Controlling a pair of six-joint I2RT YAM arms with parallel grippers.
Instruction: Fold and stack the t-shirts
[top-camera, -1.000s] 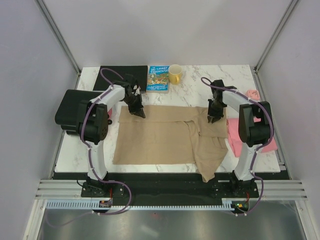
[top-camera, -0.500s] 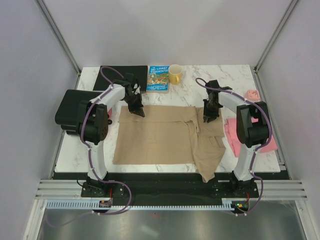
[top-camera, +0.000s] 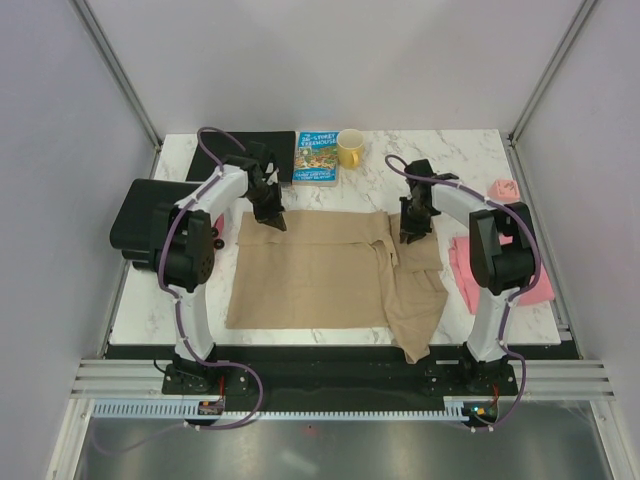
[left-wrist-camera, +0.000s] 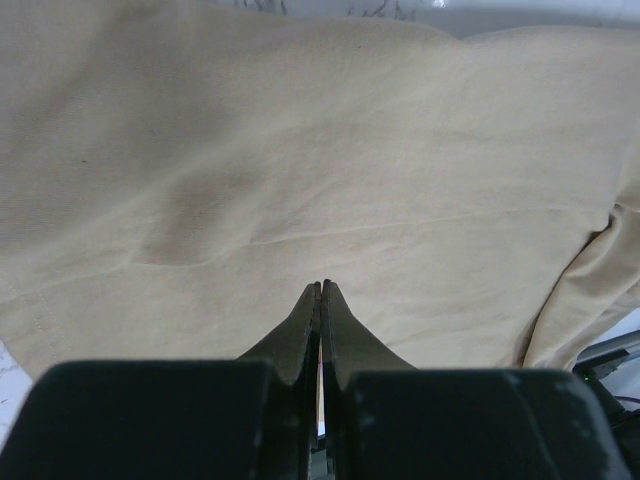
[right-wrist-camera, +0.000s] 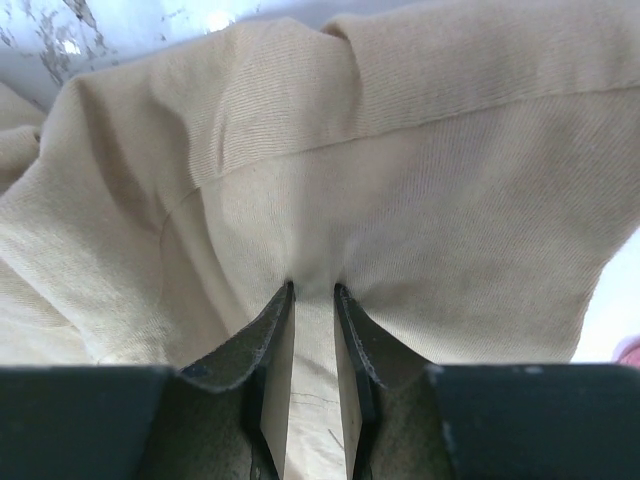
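The tan t-shirt (top-camera: 310, 275) lies spread across the middle of the marble table, its right side bunched and drooping over the near edge. At its far left corner my left gripper (top-camera: 273, 218) is shut, the tips pressed together over the cloth (left-wrist-camera: 300, 150) with nothing seen between them (left-wrist-camera: 321, 285). My right gripper (top-camera: 408, 232) is at the shirt's far right part, slightly open around a pinched fold of tan cloth (right-wrist-camera: 450, 180) that fills the gap between its fingers (right-wrist-camera: 314, 290). The pink t-shirt (top-camera: 466, 268) lies at the table's right edge, partly behind the right arm.
A blue book (top-camera: 316, 157) and a yellow mug (top-camera: 350, 148) stand at the back, beside a black mat (top-camera: 232, 145). A small pink block (top-camera: 504, 188) sits at the far right. A black box (top-camera: 145, 220) overhangs the table's left side.
My right gripper has moved left, pulling the shirt's right part with it. The left gripper has edged slightly toward the back.
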